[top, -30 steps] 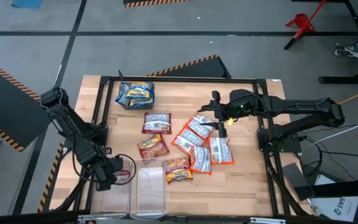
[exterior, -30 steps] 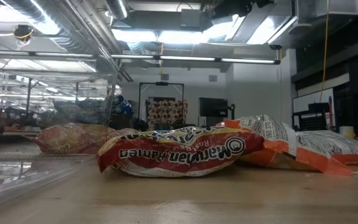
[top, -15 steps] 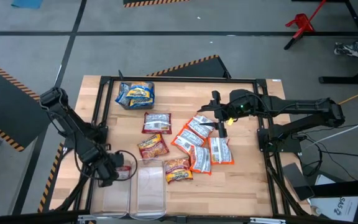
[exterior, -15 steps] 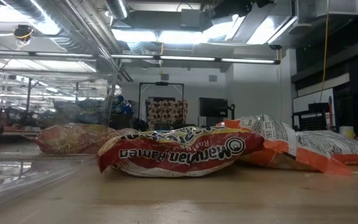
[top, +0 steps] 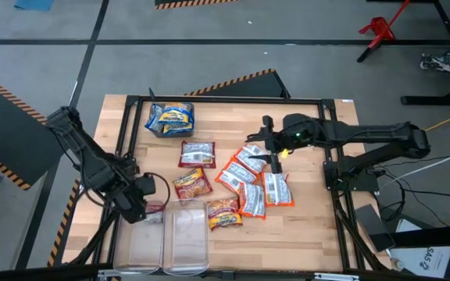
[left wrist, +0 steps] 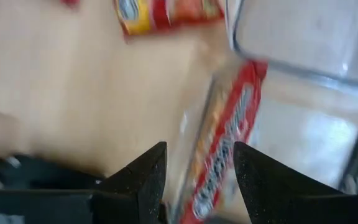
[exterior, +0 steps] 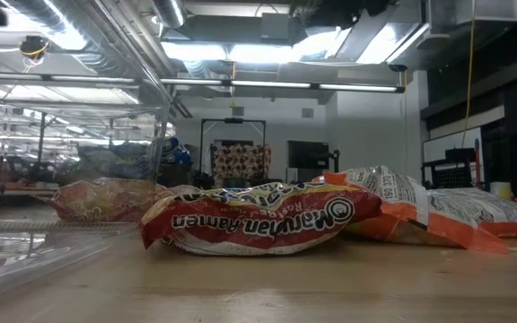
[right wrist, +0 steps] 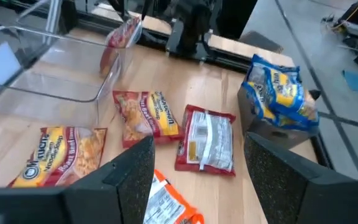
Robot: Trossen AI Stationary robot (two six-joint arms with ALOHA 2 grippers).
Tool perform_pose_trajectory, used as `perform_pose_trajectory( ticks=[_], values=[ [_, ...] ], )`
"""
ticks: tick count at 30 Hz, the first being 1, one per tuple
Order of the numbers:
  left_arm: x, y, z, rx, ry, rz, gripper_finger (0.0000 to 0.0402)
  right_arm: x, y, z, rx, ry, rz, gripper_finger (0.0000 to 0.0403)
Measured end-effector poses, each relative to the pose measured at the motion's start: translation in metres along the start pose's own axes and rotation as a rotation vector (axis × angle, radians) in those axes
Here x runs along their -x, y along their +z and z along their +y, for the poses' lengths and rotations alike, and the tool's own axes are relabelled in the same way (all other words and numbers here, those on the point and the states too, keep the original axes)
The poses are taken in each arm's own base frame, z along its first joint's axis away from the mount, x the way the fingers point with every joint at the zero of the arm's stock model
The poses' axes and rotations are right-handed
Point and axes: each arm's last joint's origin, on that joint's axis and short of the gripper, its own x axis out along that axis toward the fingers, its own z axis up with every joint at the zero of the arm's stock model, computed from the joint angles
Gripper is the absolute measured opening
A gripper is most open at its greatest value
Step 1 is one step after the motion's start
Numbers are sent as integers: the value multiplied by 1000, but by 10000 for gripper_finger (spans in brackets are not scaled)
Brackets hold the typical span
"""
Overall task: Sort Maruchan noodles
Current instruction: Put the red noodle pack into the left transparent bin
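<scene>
Hovering above the far end of the left clear bin, the left hand has its fingers spread apart, and a red packet stands on edge just past them against the bin's wall, touching neither finger; the right wrist view shows the same packet upright at the far end of that bin. A second clear bin sits right beside the first at the near edge of the tabletop. The right hand hangs over the cluster of orange-and-white packets with its fingers parted and nothing between them. Three more red packets lie flat: one mid-table, one just nearer, and one beside the second bin. The blue-and-yellow packets are piled together at the far side, in a dark box. From the low view, a red packet fills the foreground with orange-and-white ones behind it.
</scene>
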Motion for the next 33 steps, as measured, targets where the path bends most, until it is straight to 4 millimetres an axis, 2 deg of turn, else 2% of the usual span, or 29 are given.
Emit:
perform_pose_trajectory(
  ticks=[4,9,13,17,22,27,30,33],
  values=[
    [11,12,1,-37,45,-149,179,-25,-10,0,-8,27,64,232],
    [14,29,9,31,147,-344,179,-70,-26,1,17,101,82,232],
    [13,42,13,107,144,-382,179,-108,-39,8,92,182,37,232],
    [12,51,15,105,131,-399,179,-137,-51,23,266,197,24,232],
    [11,58,21,84,155,-401,179,-163,-62,46,495,174,9,232],
    [10,68,28,100,159,-401,179,-185,-78,61,676,159,10,232],
    [9,77,35,132,155,-398,179,-195,-87,64,711,160,19,232],
    [8,87,44,199,135,-393,179,-198,-90,63,637,118,30,232]
  ],
)
